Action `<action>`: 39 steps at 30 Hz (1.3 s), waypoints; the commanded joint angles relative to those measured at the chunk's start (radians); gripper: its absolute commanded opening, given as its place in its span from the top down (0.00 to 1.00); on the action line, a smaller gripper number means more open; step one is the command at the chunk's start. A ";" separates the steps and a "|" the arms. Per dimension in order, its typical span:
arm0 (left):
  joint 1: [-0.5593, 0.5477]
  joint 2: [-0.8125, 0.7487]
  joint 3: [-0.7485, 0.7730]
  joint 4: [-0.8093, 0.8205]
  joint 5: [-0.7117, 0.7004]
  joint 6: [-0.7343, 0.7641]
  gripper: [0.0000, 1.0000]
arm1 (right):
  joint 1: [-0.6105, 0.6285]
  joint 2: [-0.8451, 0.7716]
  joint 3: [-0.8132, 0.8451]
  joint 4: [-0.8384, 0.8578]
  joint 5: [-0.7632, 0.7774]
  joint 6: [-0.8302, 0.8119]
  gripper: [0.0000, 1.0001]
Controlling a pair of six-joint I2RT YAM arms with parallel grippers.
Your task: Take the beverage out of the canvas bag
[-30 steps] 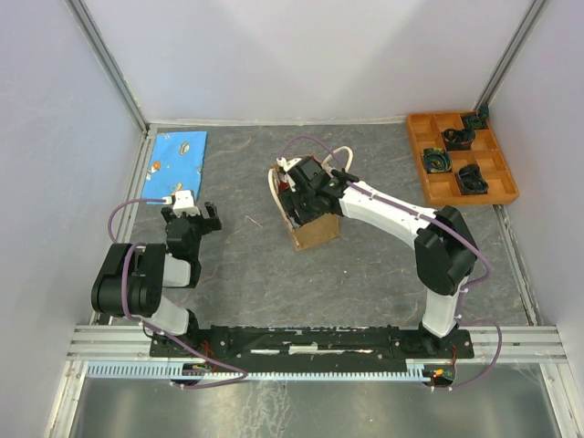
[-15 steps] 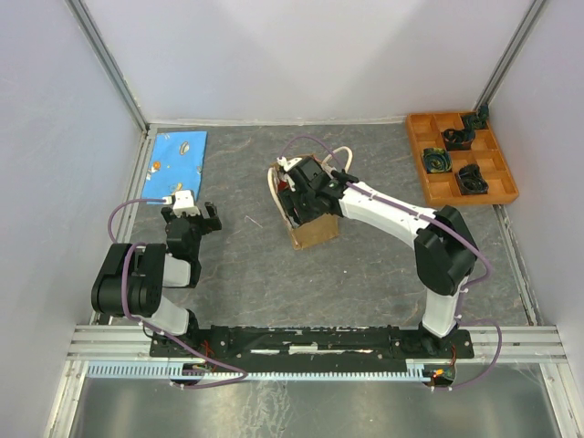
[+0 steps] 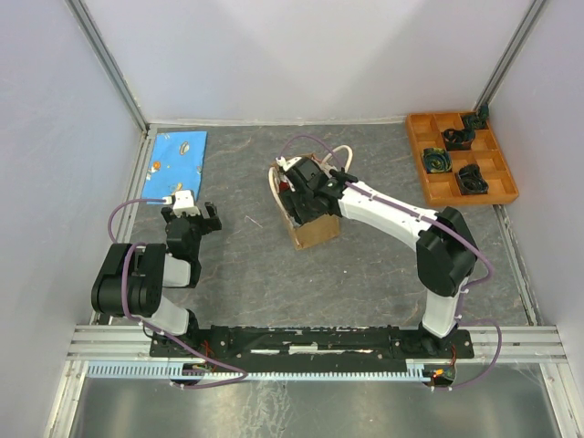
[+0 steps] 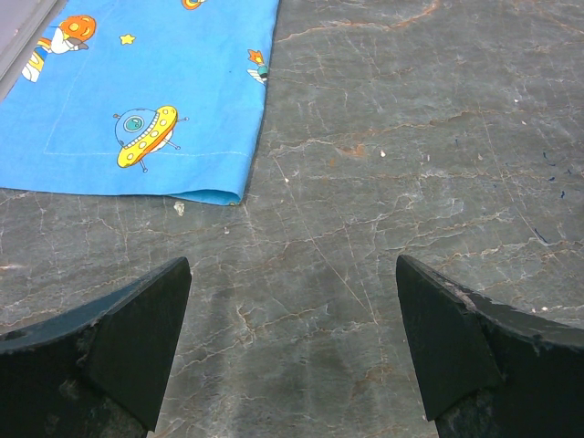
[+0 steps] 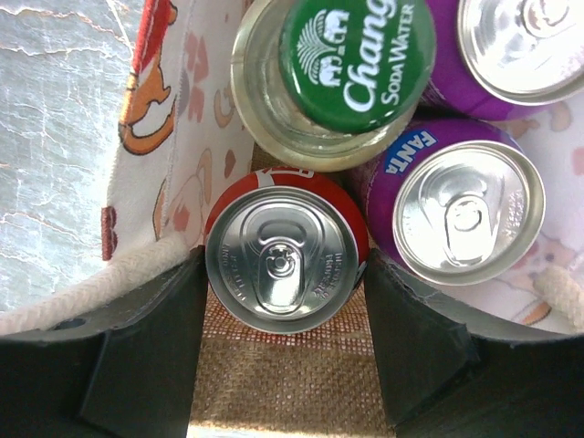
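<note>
The tan canvas bag (image 3: 316, 231) stands mid-table with cream loop handles (image 3: 343, 155). My right gripper (image 3: 306, 193) reaches down into it. In the right wrist view its fingers (image 5: 146, 347) press both sides of a red can (image 5: 285, 265) that stands against the burlap wall (image 5: 283, 379). Beside the red can are a purple Fanta can (image 5: 467, 212), a second purple can (image 5: 529, 46) and a green-capped Chang soda water bottle (image 5: 351, 64). My left gripper (image 3: 189, 215) is open and empty over bare table (image 4: 292, 274), far left of the bag.
A blue cartoon-print cloth (image 3: 177, 155) lies at the back left, also in the left wrist view (image 4: 137, 91). An orange compartment tray (image 3: 461, 157) with dark parts sits at the back right. Grey walls close in the table on three sides.
The right arm has shifted very slightly at the bag. The left arm has not moved.
</note>
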 commanded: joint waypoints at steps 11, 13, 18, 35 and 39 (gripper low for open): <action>-0.005 -0.010 0.020 0.034 -0.011 0.044 0.01 | -0.003 -0.184 0.107 0.008 0.162 -0.044 1.00; -0.004 -0.009 0.019 0.034 -0.012 0.044 0.01 | -0.003 -0.198 0.107 0.011 0.165 -0.043 1.00; -0.004 -0.009 0.019 0.034 -0.012 0.043 0.01 | -0.003 -0.233 0.103 0.038 0.185 -0.050 1.00; -0.004 -0.010 0.019 0.034 -0.011 0.044 0.01 | -0.003 -0.271 0.133 0.126 0.280 -0.087 1.00; -0.003 -0.010 0.020 0.034 -0.012 0.044 0.01 | -0.003 -0.287 0.127 0.156 0.305 -0.100 1.00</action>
